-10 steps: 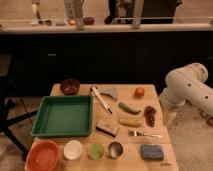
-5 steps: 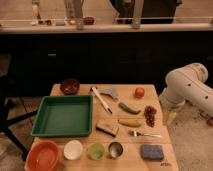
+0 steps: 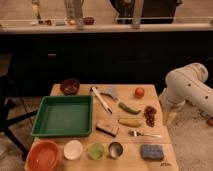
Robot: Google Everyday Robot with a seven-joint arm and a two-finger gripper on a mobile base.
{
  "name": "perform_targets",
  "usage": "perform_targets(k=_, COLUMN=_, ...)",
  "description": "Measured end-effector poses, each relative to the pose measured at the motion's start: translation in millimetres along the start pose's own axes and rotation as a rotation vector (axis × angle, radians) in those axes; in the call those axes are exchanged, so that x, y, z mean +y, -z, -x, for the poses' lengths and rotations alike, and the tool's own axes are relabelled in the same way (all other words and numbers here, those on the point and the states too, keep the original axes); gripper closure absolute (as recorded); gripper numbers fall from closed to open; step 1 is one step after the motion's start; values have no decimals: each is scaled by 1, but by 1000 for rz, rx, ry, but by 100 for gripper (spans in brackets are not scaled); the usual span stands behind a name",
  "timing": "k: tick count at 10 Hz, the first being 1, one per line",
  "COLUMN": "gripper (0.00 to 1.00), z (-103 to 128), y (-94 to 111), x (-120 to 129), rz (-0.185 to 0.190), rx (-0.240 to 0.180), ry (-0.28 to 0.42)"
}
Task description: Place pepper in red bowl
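Observation:
The slim green pepper [image 3: 129, 107] lies on the wooden table [image 3: 80, 142], right of centre, between a white-handled utensil and a bunch of dark grapes. The wide orange-red bowl [image 3: 44, 155] stands at the table's front left corner and looks empty. My white arm [image 3: 189, 86] is off the table's right side. The gripper [image 3: 169, 118] hangs down beside the right table edge, to the right of the pepper and apart from it.
A green tray [image 3: 62, 116] fills the left middle. A maroon bowl [image 3: 69, 86], tomato [image 3: 139, 92], grapes [image 3: 150, 115], yellow corn-like piece [image 3: 130, 122], fork [image 3: 145, 134], blue sponge [image 3: 151, 151], white bowl [image 3: 73, 149], green cup [image 3: 95, 150] and metal cup [image 3: 116, 149] surround the pepper.

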Motion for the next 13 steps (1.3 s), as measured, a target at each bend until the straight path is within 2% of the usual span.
perform_targets(k=3, gripper=20, z=0, y=1, x=-1, rz=-1, rx=-1, ry=-8)
perform_targets(k=4, gripper=20, z=7, y=1, x=-6, rz=-1, rx=-1, ry=-11)
perform_targets(k=7, gripper=20, z=47, y=-6, x=-16, rz=11, rx=-39, ry=-44)
perform_targets(k=13, gripper=20, z=78, y=-42, x=-19, rz=12, rx=-109, ry=-136)
